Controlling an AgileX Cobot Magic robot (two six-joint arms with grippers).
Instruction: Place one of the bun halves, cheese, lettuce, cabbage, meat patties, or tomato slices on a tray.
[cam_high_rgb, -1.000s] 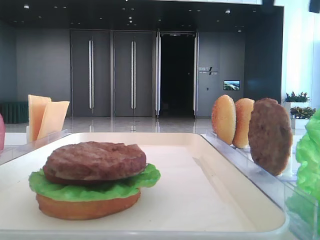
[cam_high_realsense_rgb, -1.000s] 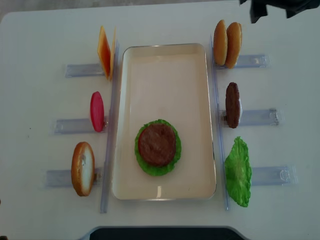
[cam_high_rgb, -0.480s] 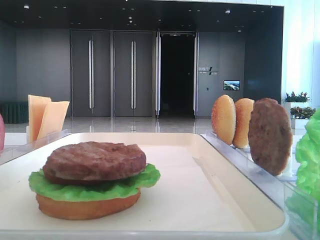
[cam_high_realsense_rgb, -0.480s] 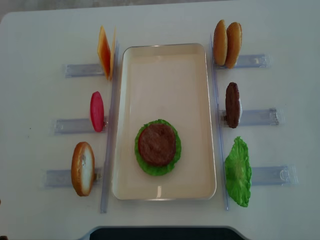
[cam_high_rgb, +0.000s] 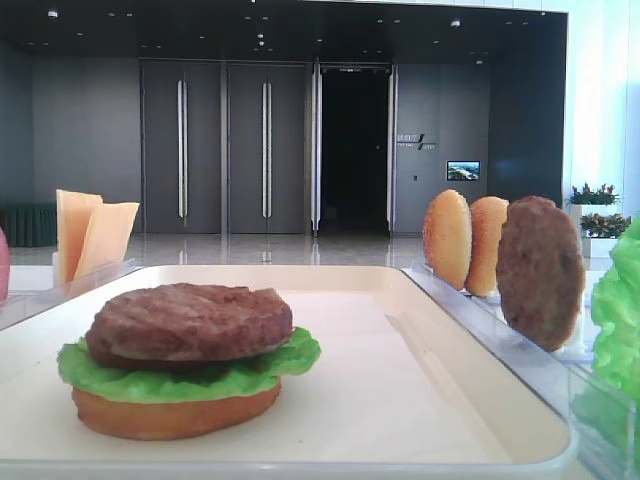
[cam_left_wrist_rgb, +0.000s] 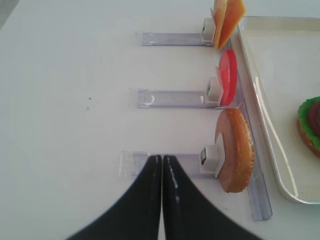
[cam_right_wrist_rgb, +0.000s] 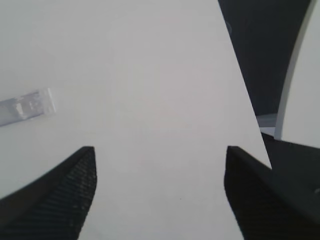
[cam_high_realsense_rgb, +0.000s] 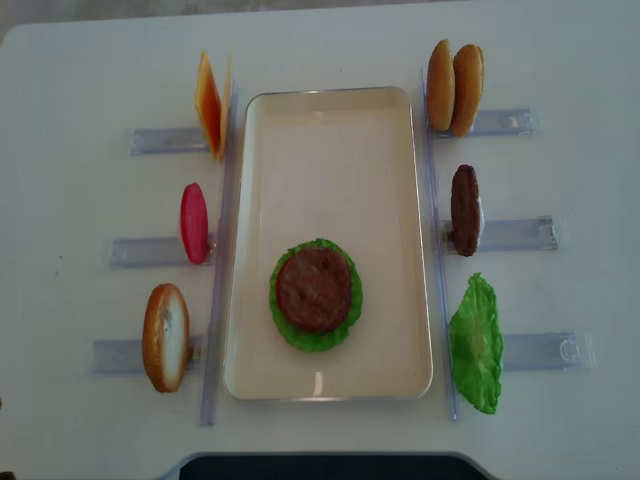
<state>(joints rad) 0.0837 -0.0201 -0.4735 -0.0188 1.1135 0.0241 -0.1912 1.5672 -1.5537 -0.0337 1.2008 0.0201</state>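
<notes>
One patty (cam_high_realsense_rgb: 314, 289) on lettuce (cam_high_realsense_rgb: 291, 331) sits at the tray's (cam_high_realsense_rgb: 330, 130) 6 o'clock end. Left claw (cam_left_wrist_rgb: 161, 162) clenched, empty. Right claw (cam_right_wrist_rgb: 159, 165) spread wide over bare counter (cam_right_wrist_rgb: 125, 75).

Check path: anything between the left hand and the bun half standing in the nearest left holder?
Nothing visible. The left hand, shut, hovers over the clear holder that leads straight to the bun half. Only the holder's white clip sits against the bun's near face.

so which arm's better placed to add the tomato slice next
Left, probably. Its hand hangs shut beside the holders of the tomato slice and cheese. The right hand, open, sees only bare table.
</notes>
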